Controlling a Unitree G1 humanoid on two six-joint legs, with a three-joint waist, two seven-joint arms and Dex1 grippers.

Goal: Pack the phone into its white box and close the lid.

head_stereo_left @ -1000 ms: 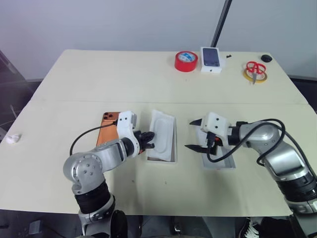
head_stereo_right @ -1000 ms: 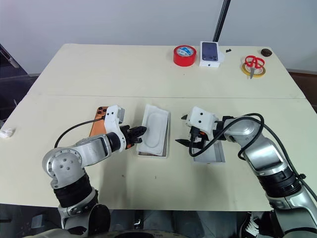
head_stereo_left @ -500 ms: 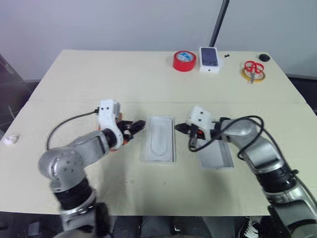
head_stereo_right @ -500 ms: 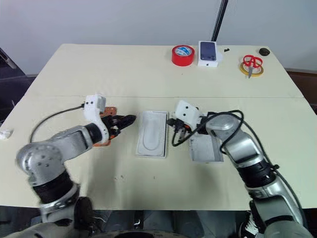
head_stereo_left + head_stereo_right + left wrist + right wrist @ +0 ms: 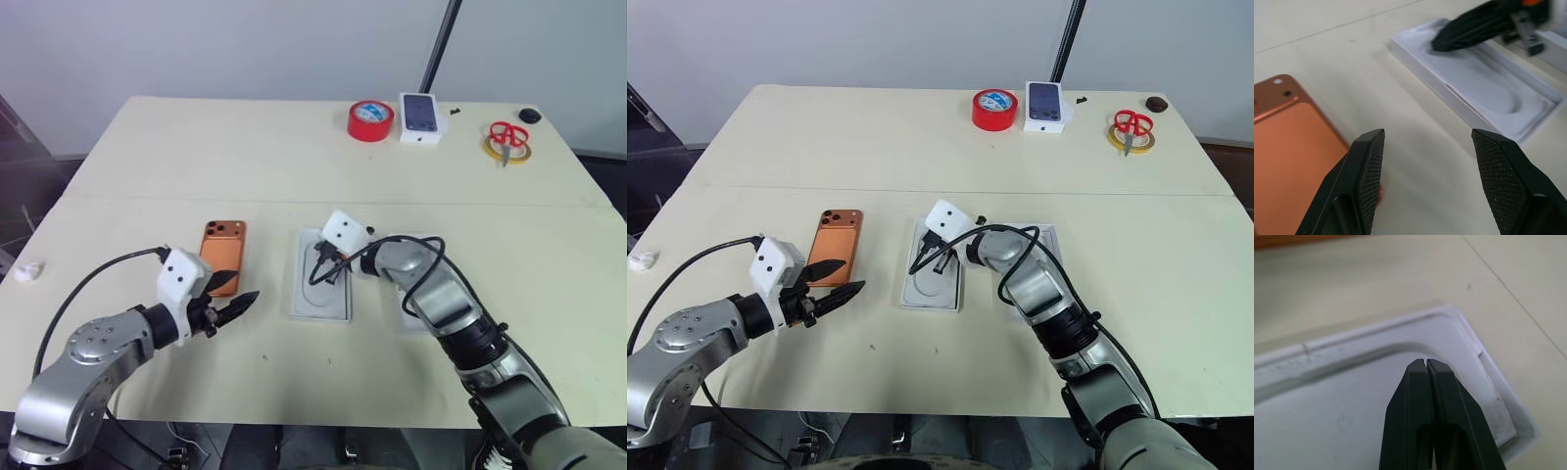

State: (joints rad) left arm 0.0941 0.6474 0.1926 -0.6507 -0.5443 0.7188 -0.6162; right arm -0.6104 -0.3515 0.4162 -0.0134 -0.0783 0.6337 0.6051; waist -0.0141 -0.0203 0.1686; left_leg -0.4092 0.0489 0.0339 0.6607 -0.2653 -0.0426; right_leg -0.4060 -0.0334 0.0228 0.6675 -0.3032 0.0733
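Observation:
The copper-orange phone (image 5: pixel 223 257) lies back up on the table, left of centre. To its right the white box (image 5: pixel 320 315) holds a white moulded insert (image 5: pixel 328 294). My right gripper (image 5: pixel 312 279) is shut, and its tip rests in the insert's rounded recess (image 5: pixel 1352 396). My left gripper (image 5: pixel 850 276) is open and empty, low over the table just in front of the phone's near end (image 5: pixel 1288 142). The lid (image 5: pixel 1046 235) lies right of the box, mostly hidden behind my right arm.
At the back of the table stand a red tape roll (image 5: pixel 370 119) and a small white box with a dark phone picture (image 5: pixel 419 117). Red scissors on yellow tape (image 5: pixel 506 140) lie farther right. A crumpled white scrap (image 5: pixel 27 271) sits at the left edge.
My right gripper shut and swung left from the lid onto the insert. My left gripper opened wider, rolled and drew back to the left, uncovering the phone.

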